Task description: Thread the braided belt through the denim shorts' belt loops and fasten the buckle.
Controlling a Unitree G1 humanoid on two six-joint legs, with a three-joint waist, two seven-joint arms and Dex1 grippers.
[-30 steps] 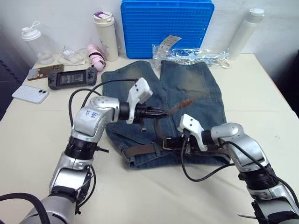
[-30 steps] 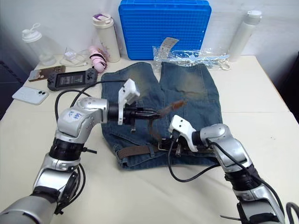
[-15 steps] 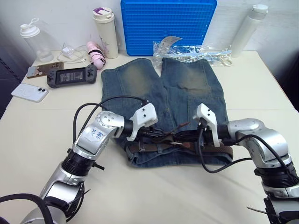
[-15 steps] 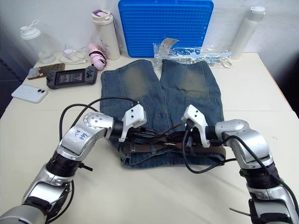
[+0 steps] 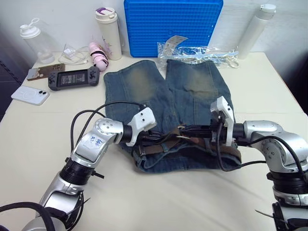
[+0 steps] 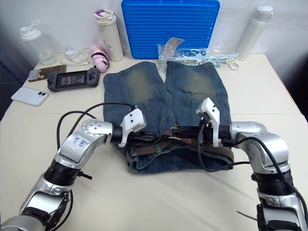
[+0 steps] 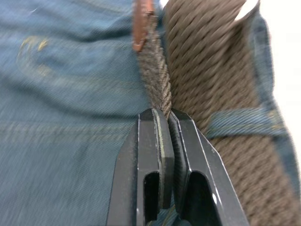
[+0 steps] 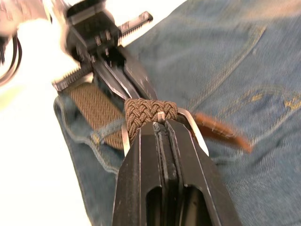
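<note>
The denim shorts (image 5: 168, 91) lie flat mid-table, waistband toward me. Along that waistband runs the braided belt (image 5: 154, 148), passing under a belt loop (image 7: 244, 122). My left gripper (image 5: 166, 136) is shut on the edge of the belt's free strap (image 7: 160, 84), just short of its brown leather tip (image 7: 141, 28). Facing it from the right, my right gripper (image 5: 185, 130) is shut on the buckle end, where braid wraps the silver buckle (image 8: 195, 134). The two grippers nearly meet over the middle of the waistband; the left gripper (image 8: 113, 70) shows in the right wrist view.
Behind the shorts stand a blue grid board (image 5: 173, 26), a clear plastic bag (image 5: 197, 52), a white bottle (image 5: 255, 29) and a cream flask (image 5: 108, 33). At the far left lie a game console (image 5: 74, 78), a phone (image 5: 31, 95) and a clear bottle (image 5: 34, 43).
My left gripper came down from above the shorts to the waistband with the strap. My right gripper rose with the buckle end, and both belt ends now sit together at the waistband's middle.
</note>
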